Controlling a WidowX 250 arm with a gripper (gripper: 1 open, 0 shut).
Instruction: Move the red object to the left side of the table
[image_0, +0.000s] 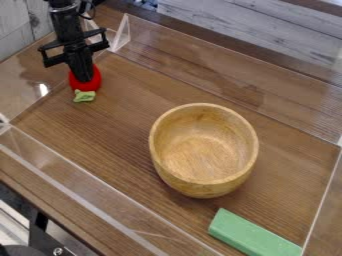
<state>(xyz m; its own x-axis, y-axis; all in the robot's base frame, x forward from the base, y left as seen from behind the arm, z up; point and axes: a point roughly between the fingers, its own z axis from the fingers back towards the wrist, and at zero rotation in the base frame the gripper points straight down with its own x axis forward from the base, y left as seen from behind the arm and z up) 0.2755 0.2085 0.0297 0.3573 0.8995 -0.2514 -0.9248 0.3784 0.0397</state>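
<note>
The red object (84, 79), a small red strawberry with a light green leafy end pointing down, is at the far left of the table (120, 130). My black gripper (82, 70) comes down on it from above and is shut on its upper part. The leafy end (84, 96) sits at or just above the wood; I cannot tell whether it touches. The fingertips are partly hidden against the red body.
A round wooden bowl (203, 149) stands right of centre. A flat green block (253, 234) lies at the front right edge. Clear acrylic walls (54, 175) edge the table, one of them close behind and left of the gripper.
</note>
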